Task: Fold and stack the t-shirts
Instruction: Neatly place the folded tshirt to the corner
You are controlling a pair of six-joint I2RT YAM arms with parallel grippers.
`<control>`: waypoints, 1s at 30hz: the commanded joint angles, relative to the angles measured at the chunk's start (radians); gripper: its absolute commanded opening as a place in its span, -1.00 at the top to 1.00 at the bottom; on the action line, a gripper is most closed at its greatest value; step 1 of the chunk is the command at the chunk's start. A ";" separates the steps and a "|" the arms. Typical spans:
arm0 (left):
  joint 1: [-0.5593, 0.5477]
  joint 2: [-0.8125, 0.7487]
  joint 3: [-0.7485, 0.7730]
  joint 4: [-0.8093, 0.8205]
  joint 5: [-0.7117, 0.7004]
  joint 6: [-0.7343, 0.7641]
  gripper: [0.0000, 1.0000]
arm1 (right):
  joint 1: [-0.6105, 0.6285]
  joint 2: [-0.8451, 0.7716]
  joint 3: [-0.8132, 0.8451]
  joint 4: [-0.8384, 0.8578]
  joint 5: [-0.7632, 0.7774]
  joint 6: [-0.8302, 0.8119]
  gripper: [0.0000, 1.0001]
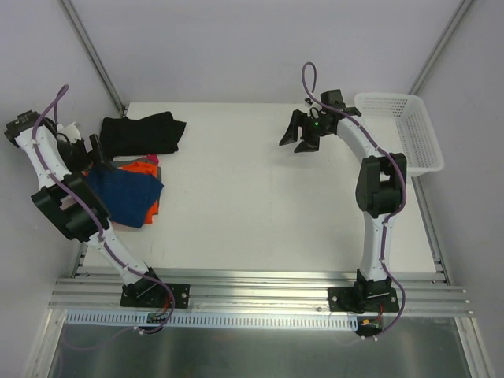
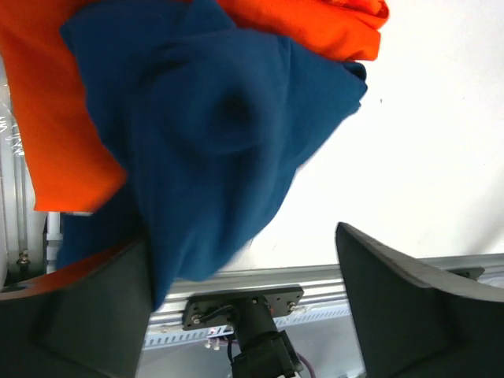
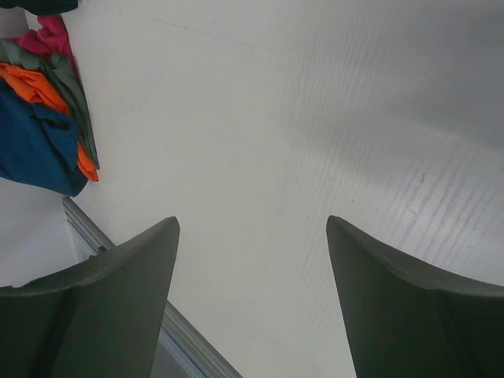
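A navy blue t-shirt [image 1: 124,194] lies crumpled on top of a bright orange t-shirt [image 1: 144,167] at the table's left edge. A black t-shirt [image 1: 143,133] lies folded just behind them. My left gripper [image 1: 96,152] hovers over that pile. In the left wrist view it [image 2: 240,232] is open, and the navy t-shirt [image 2: 213,134] drapes against its left finger [image 2: 75,307] above the orange t-shirt [image 2: 55,118]. My right gripper [image 1: 303,135] hangs open over bare table at the back right, with nothing between its fingers [image 3: 252,224].
A white lattice basket [image 1: 403,130] stands at the back right corner. Aluminium rails [image 1: 260,285] run along the near edge. In the right wrist view, pink cloth [image 3: 52,38] and grey-green cloth [image 3: 72,90] show in the pile beside the navy t-shirt [image 3: 31,150].
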State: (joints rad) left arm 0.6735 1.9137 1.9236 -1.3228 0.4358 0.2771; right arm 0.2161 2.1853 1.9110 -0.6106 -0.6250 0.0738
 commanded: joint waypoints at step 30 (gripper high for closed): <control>-0.732 0.081 0.506 0.542 0.011 -0.362 -0.98 | -0.095 -0.242 0.524 -0.495 0.582 -0.196 -0.99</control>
State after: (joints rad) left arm -0.0021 1.9957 2.4016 -0.8948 0.4397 0.0357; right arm 0.1303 2.0853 2.4027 -0.9253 -0.2546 -0.0948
